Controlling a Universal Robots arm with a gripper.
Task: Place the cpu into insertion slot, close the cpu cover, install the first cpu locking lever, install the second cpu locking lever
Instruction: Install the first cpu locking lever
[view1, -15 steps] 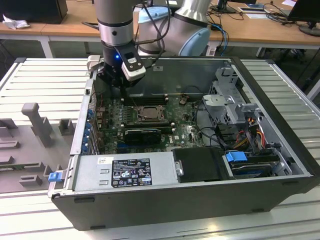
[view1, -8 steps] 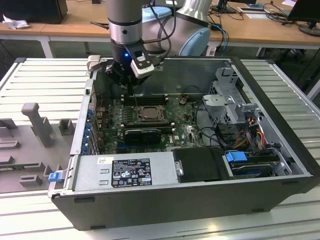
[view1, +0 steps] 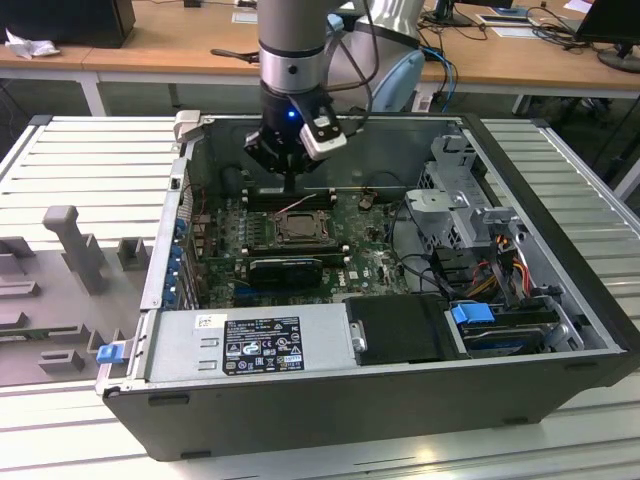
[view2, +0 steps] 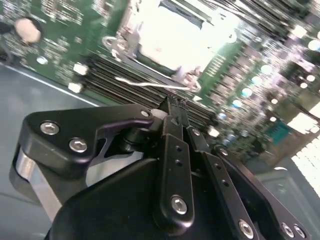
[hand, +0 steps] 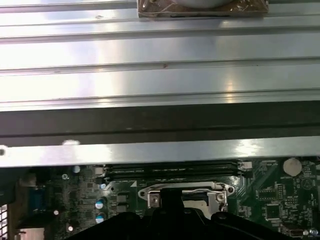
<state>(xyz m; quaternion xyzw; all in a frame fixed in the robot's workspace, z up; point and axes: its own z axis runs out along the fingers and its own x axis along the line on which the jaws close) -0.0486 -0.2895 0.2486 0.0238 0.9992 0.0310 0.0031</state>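
Note:
My gripper (view1: 289, 190) hangs inside the open computer case, just behind the insertion slot (view1: 298, 229) on the green motherboard. Its black fingers (view2: 172, 107) are pressed together, and their tips sit over the memory slots at the socket's edge. The cpu cover (hand: 150, 192) lies flat on the socket as a silvery frame. Glare in the cover's window (view2: 175, 35) leaves it unclear whether the cpu sits there. A thin wire locking lever (view2: 145, 82) stands raised beside the socket, its end close to my fingertips; contact cannot be told. The same lever (view1: 297, 206) slants up toward the gripper.
Black memory slots (hand: 170, 172) run between the socket and the case's back wall (hand: 160, 125). A power supply (view1: 250, 340) fills the near side. A drive cage (view1: 450, 200) and loose cables (view1: 490, 270) crowd the exterior view's right. Grey fixtures (view1: 75, 245) stand on the ribbed table.

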